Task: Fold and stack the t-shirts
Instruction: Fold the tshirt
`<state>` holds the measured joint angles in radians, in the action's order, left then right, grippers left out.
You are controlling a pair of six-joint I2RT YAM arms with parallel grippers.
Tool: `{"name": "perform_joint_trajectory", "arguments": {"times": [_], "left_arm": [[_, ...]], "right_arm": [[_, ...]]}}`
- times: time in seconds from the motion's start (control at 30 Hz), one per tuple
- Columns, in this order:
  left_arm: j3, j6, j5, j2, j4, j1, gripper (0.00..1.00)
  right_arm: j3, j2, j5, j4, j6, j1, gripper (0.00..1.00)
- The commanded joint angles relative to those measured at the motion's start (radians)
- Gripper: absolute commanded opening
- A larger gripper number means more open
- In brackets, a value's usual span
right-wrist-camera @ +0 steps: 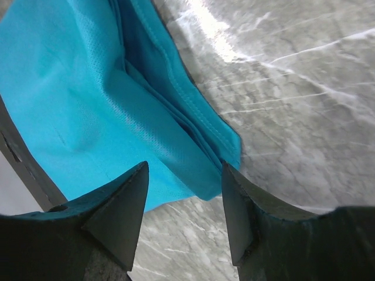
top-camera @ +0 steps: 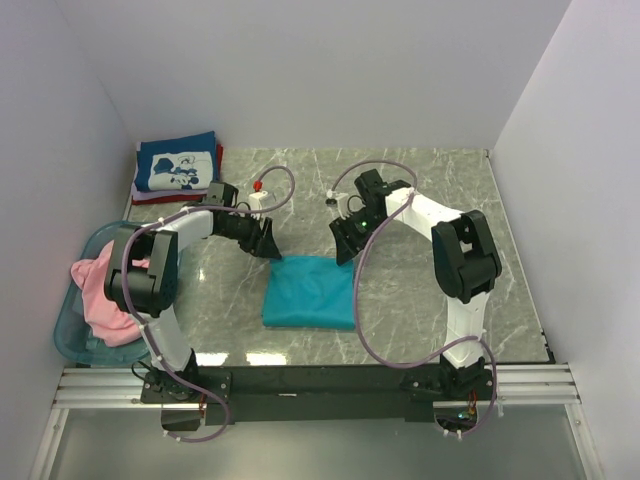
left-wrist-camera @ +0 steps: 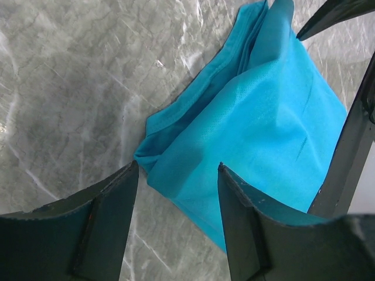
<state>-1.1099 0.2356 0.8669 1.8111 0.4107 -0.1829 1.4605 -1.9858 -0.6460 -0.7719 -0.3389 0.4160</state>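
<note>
Nearest the bases, well out to the left of the left gripper [top-camera: 268, 243] and nearer than it: a pink t-shirt [top-camera: 100, 295], heaped in a translucent blue basket [top-camera: 68, 335] and spilling over its rim.

Just on the near side of both grippers, spanning the gap between them: a teal t-shirt [top-camera: 310, 292], folded into a rectangle and lying flat on the marble table [top-camera: 450, 190].

Over its far left corner, the left gripper, jaws parted and holding nothing. In the left wrist view, the cloth corner directly beneath the space between the fingertips [left-wrist-camera: 126, 181].

Over the far right corner, the right gripper [top-camera: 345, 248], likewise spread and empty, with layered fold edges showing under its gap.

Hard to say whether either pair of tips touches the cloth or hangs just above it.

Farthest, beyond the left gripper and off to its left, against the back wall: a navy t-shirt [top-camera: 178, 168] with white print, folded, atop a red t-shirt [top-camera: 219, 160] with only its edge showing.
</note>
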Motion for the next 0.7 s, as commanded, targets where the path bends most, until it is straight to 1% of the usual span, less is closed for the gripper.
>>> {"name": "perform_joint_trajectory", "arguments": {"times": [0.0,0.17,0.23,0.27,0.33,0.37,0.4,0.47,0.5,0.57,0.6,0.67], "left_arm": [[-0.010,0.036,0.026,0.002,0.019,0.003,0.61],[0.004,0.050,0.023,-0.009,0.020,0.005,0.60],[0.004,0.054,0.026,-0.004,0.028,0.005,0.58],[0.004,0.059,0.026,-0.001,0.031,0.005,0.57],[0.010,0.056,0.026,0.001,0.025,0.005,0.54],[0.012,0.051,0.027,-0.001,0.019,0.005,0.52],[0.016,0.047,0.030,-0.004,0.016,0.005,0.48],[0.015,0.047,0.030,-0.001,0.017,0.005,0.44],[0.012,0.048,0.027,0.001,0.022,0.005,0.43],[0.009,0.053,0.020,0.004,0.022,0.008,0.46],[0.010,0.053,0.015,0.004,0.020,0.008,0.51],[0.010,0.054,0.011,0.008,0.016,0.011,0.52]], "right_arm": [[-0.006,-0.010,0.008,0.007,-0.037,0.012,0.58],[-0.020,-0.004,0.014,-0.003,-0.057,0.010,0.53],[-0.023,-0.001,0.017,-0.004,-0.060,0.010,0.50],[-0.023,0.004,0.019,-0.003,-0.060,0.010,0.47],[-0.022,0.007,0.022,-0.004,-0.061,0.010,0.42],[-0.019,0.008,0.023,-0.012,-0.063,0.010,0.39],[-0.017,0.010,0.025,-0.015,-0.066,0.010,0.37],[-0.011,0.013,0.034,-0.024,-0.072,0.010,0.33],[-0.009,0.013,0.037,-0.027,-0.074,0.009,0.33],[-0.002,0.015,0.046,-0.035,-0.078,0.009,0.31],[0.000,0.015,0.049,-0.036,-0.080,0.009,0.31],[0.008,0.012,0.052,-0.043,-0.083,0.009,0.31]]}}
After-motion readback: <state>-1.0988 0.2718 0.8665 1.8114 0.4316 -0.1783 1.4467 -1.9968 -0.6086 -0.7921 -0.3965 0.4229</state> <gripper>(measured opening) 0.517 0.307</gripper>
